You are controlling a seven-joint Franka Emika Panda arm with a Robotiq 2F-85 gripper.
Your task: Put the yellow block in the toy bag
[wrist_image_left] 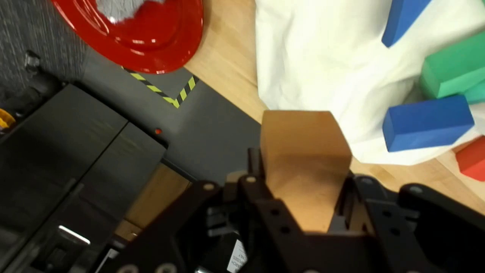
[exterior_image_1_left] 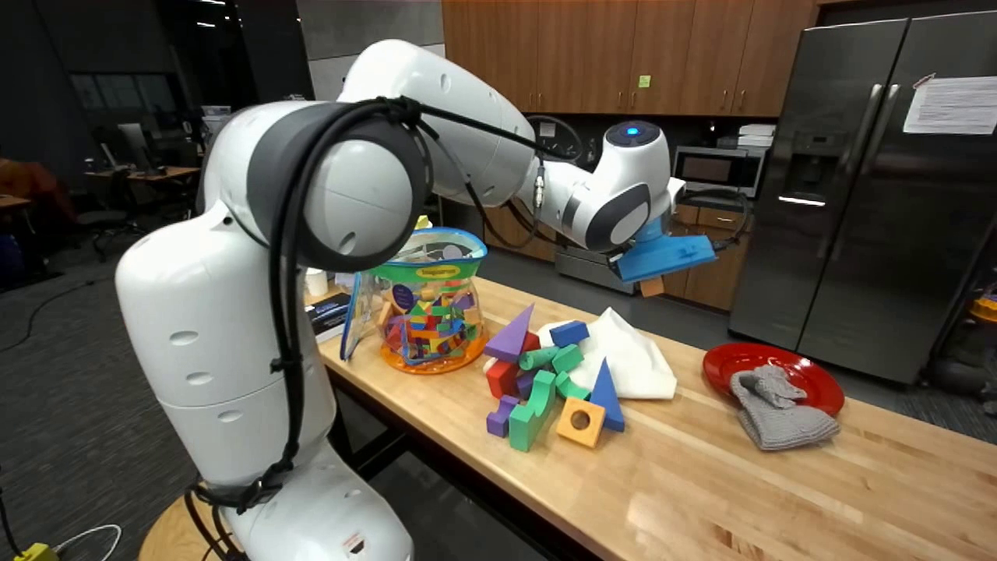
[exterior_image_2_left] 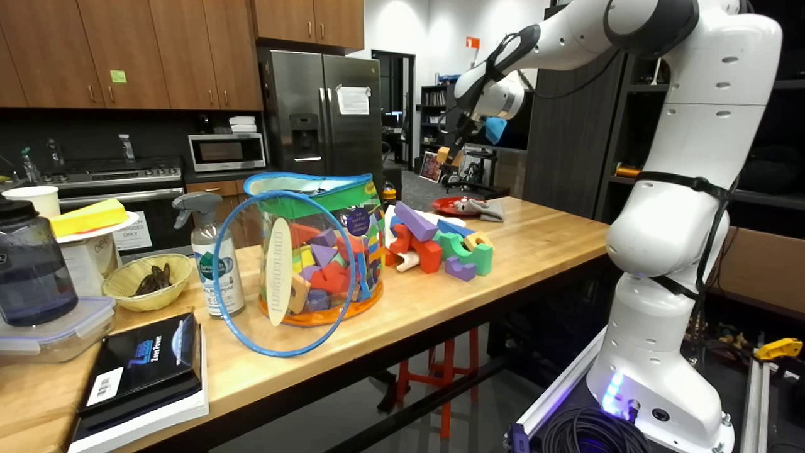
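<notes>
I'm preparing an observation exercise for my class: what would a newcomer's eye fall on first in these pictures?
Probably the white robot arm, looming in both exterior views, its gripper holding an orange-yellow block up off the table. Next, the clear toy bag of multicoloured pieces, standing on the table beside a heap of loose blocks. Further along lies a red plate with a grey cloth over its edge.

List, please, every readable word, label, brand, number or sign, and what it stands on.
"Imaginarium": toy bag
"Imaginarium", sideways: its lid label
"Zove Power", first word unsure: black box
"ONLY": oven-door paper
"CHRIS", unsure: white carton
Too blurred or small: spray bottle label, refrigerator paper, purple badge.
</notes>
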